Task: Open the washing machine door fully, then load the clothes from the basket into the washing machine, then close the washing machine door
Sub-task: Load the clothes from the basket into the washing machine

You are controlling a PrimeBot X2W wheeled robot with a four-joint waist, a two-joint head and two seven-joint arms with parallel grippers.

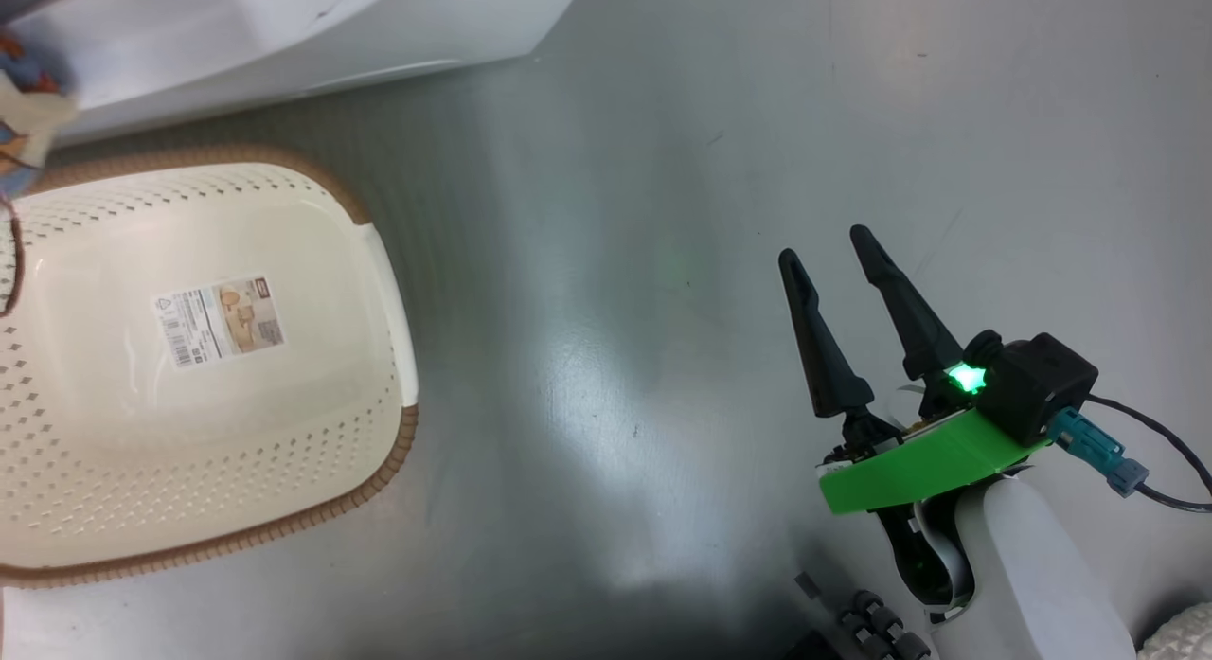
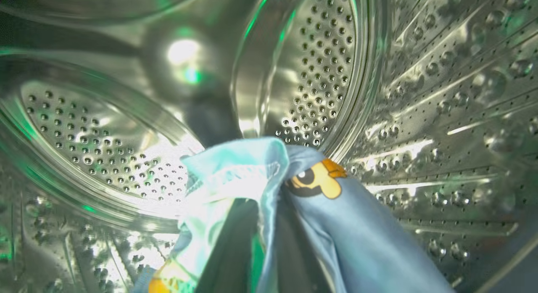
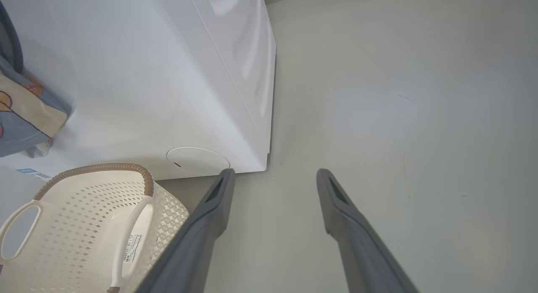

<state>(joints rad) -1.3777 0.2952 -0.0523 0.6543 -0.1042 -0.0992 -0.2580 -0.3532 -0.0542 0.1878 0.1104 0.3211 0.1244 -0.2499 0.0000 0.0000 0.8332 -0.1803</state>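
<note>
On the far left, the left gripper [image 2: 265, 217] is inside the washing machine [image 3: 147, 74], deep in its shiny steel drum [image 2: 441, 95] full of little holes. Its two dark fingers are pinched tight on the clothes [image 2: 361, 234], a soft blue cloth with an orange bear [image 2: 315, 181] on it. The cloth wraps round the fingers and hides their tips. More blue and cream cloth hangs down the front of the washing machine at its left side, a bit blurry. A small blue sticker [image 3: 31, 173] sits low on that front.

The basket [image 1: 114, 433] stands on the floor [image 1: 615, 262] just in front of the washing machine, close to its white front. It is cream with lots of holes and a brown rim. A paper label [image 1: 220, 321] lies flat on its bottom.

Out past the right corner of the washing machine, the right gripper [image 1: 824, 245] hangs over the grey floor, well apart from the basket. Its two long dark fingers are spread wide and hold nothing. A green light [image 1: 966, 378] glows at its base.
</note>
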